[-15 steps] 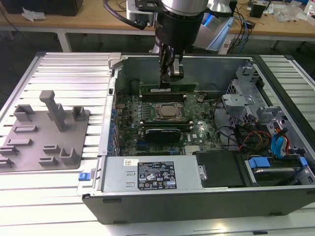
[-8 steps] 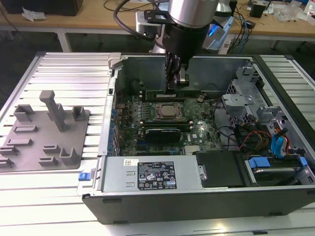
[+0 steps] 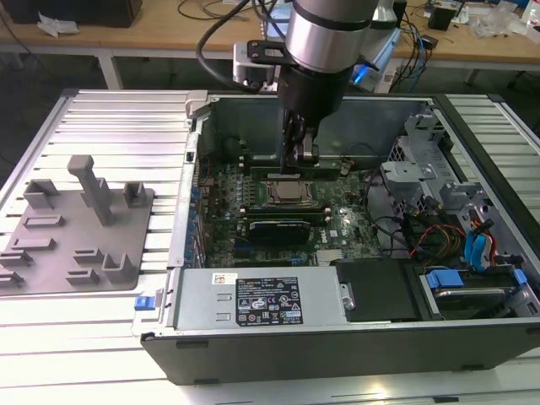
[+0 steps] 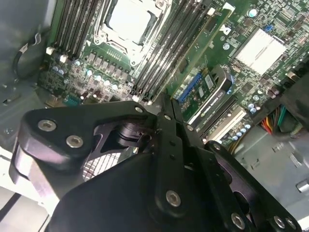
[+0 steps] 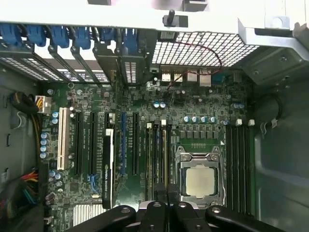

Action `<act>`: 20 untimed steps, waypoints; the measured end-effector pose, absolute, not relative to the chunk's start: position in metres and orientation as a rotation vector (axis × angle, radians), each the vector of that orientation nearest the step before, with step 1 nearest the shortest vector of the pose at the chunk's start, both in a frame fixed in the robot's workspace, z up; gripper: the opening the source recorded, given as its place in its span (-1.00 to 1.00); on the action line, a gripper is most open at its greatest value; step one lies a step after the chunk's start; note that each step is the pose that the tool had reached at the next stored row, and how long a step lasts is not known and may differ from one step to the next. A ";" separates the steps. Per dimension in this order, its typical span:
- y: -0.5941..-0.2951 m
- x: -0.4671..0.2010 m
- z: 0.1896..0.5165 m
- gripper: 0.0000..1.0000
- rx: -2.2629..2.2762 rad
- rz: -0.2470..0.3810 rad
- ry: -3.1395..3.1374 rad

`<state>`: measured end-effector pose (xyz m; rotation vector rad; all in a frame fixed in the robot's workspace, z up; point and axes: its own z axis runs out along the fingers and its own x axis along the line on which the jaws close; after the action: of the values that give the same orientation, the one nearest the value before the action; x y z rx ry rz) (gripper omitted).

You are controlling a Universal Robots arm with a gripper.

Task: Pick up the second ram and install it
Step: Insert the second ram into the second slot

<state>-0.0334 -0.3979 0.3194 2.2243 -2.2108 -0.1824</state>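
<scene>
The second ram, a thin green stick, is inside the open computer case, just beside the processor socket. The gripper's fingers are drawn fully together with nothing between them. Whether the stick is seated in a memory slot cannot be told. The grey holder tray lies on the desk, well apart towards the exterior view's left.
</scene>
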 end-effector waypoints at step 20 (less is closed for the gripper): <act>-0.388 -0.037 0.261 -0.82 2.225 -0.180 -2.214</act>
<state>-0.0373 -0.3879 0.2607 2.2250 -2.2141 -0.1797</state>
